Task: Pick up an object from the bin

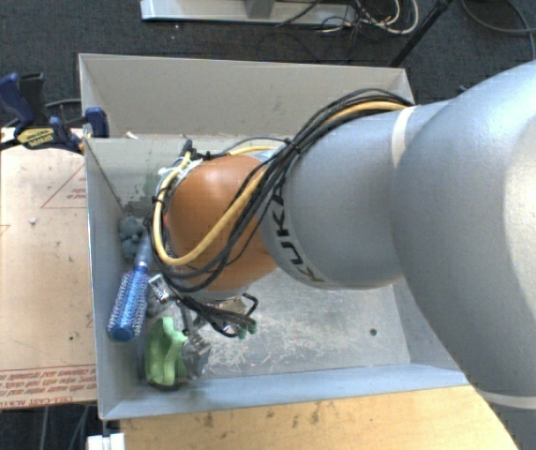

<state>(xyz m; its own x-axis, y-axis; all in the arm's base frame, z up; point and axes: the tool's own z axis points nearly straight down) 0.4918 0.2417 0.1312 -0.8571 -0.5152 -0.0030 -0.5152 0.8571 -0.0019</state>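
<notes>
Camera view: I look down into the bin from above and a little to one side.
Arm: the grey arm (418,186) comes in from my right and covers most of the bin's middle and right part.
Bin: the grey metal bin (249,101) has pale walls; the floor I can see along the near side is scuffed and bare.
Orange cover: the orange cover (207,204) on the wrist sits over the left half of the bin, low inside the walls.
Cables: yellow and black cables (343,104) run along the arm and loop round the cover.
End effector: the end effector (191,343) is down in the near-left corner, under the cover. I cannot tell whether it is released or clenched, nor whether it grasps anything.
Blue bristly roller: the blue bristly roller (129,303) lies tilted against the left wall, just left of the end effector.
Green lump: the green lump (160,356) lies in the near-left corner, right up against the end effector on its left side.
Grey pieces: small grey pieces (134,237) lie heaped by the left wall, beyond the roller.
</notes>
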